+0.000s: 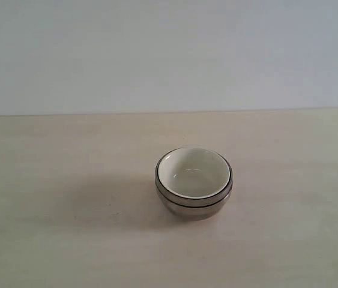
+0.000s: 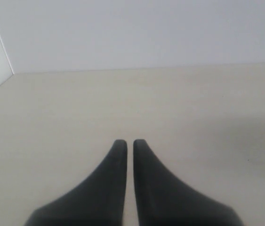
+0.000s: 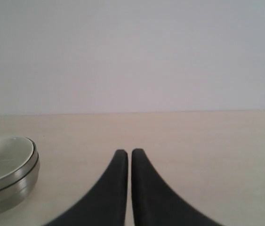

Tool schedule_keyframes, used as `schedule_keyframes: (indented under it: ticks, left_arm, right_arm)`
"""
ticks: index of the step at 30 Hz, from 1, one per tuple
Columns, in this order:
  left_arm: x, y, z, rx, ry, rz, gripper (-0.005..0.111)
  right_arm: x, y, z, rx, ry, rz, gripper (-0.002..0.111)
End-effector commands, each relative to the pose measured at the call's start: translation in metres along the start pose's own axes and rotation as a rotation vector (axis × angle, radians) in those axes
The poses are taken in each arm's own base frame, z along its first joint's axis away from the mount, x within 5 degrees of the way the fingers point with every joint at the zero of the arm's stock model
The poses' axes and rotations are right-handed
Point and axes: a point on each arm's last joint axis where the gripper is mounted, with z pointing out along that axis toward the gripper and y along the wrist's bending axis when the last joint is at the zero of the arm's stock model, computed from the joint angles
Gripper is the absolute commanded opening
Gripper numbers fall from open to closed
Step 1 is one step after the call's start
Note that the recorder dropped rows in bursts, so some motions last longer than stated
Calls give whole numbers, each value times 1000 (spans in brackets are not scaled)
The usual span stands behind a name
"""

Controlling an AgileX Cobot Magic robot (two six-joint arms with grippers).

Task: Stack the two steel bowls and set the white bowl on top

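**Bowls Stacked, Both Grippers Clear**

In the exterior view, the white bowl (image 1: 193, 173) sat nested atop the steel bowls (image 1: 190, 208), near the middle of the table (image 1: 54, 240) and well off its far edge. In the left wrist view, the left gripper (image 2: 129, 143) was pinched together, empty, above tabletop. In the right wrist view, the right gripper (image 3: 129, 153) was likewise closed and empty, apart from the stack.

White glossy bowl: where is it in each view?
Exterior: the white glossy round bowl sits just right of centre, nested in the shiny steel bowls.
Left wrist: not in it.
Right wrist: cut by the frame edge, apart from the shut right gripper.
Shared landmark: the pale wooden table.
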Motion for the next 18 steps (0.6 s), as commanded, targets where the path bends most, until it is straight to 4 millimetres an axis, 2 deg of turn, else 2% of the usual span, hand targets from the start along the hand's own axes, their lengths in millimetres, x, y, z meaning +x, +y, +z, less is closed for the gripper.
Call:
schedule_keyframes:
  ticks: [1,4,9,18]
  left_arm:
    - [1,0,0,0,1,-14,4]
    - [1,0,0,0,1,-14,4]
    - [1,0,0,0,1,-14,4]
    - [1,0,0,0,1,-14,4]
  right_arm:
    - [5,0,0,5,41,-37,0]
    - [4,0,0,2,31,18,0]
    - [3,0,0,2,24,-52,0]
    - [22,1,-3,-11,230,-62,0]
